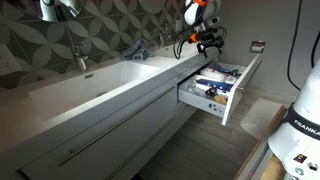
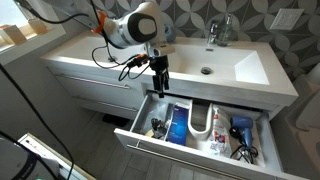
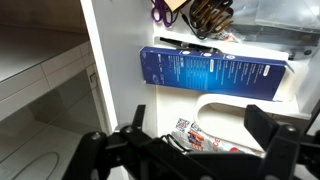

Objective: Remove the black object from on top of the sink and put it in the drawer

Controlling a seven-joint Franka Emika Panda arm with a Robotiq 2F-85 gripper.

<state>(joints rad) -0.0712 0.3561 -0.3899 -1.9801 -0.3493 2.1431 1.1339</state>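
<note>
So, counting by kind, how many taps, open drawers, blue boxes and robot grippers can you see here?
taps: 2
open drawers: 1
blue boxes: 1
grippers: 1
Total: 5

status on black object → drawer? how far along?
Done: the drawer is open, and no black object shows on top of the sink. In hand: nothing; the gripper hangs open over the drawer's contents, empty in the wrist view. Left: probably only to pull away. Several dark items lie inside; which, if any, is the task's I cannot tell.
</note>
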